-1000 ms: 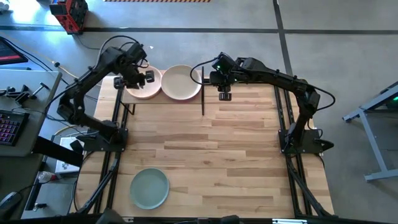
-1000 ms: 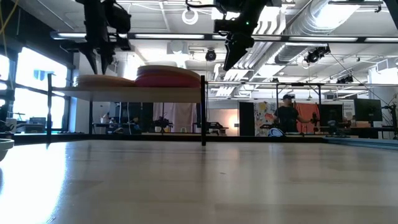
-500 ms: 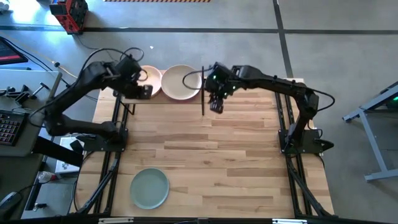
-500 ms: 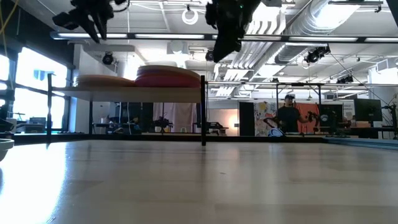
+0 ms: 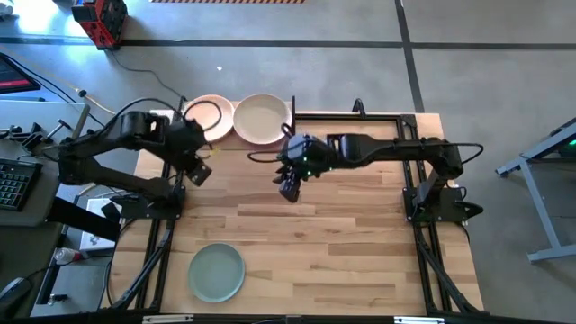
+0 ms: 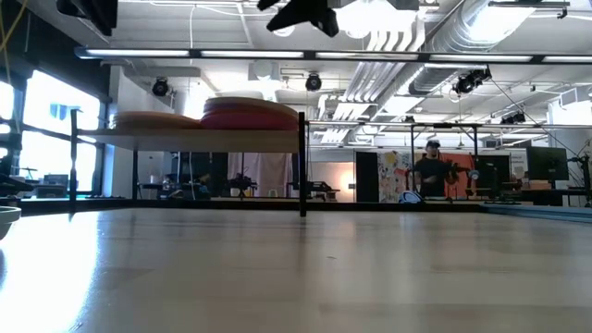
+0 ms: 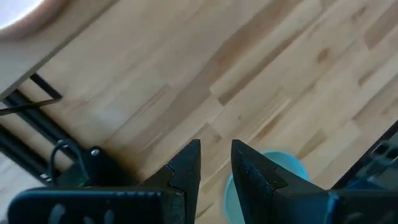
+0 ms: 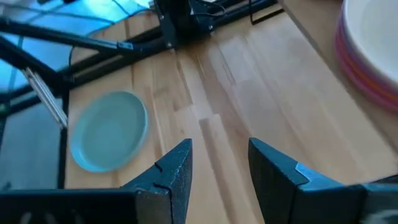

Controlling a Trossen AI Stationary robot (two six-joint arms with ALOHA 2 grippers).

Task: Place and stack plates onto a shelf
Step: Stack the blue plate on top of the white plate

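Observation:
On the raised wooden shelf (image 6: 185, 137) at the far left rest two stacks of plates. One has a peach plate (image 5: 211, 115) on top. The other has a cream plate (image 5: 261, 119) on top, with pink and magenta rims (image 8: 367, 74) under it. A mint green plate (image 5: 216, 273) lies flat on the table near its front left corner. My left gripper (image 5: 202, 174) hangs open above the table, just in front of the shelf's left end, its fingers (image 7: 193, 162) close together with nothing between them. My right gripper (image 5: 288, 189) hangs open above the table, in front of the shelf's right end.
A black metal frame (image 5: 360, 115) runs along the table's far and right edges, and a thin black shelf post (image 6: 302, 166) stands at the shelf's right end. Bare slatted tabletop (image 5: 342, 243) spreads across the middle and right. People stand far off in the room behind.
Both grippers have drawn back from the shelf toward the table's near edge and risen a little. The left one swung off the peach stack. The right one came from beside the shelf post, toward the near left, and rolled. Neither has opened or shut. The plates have kept still.

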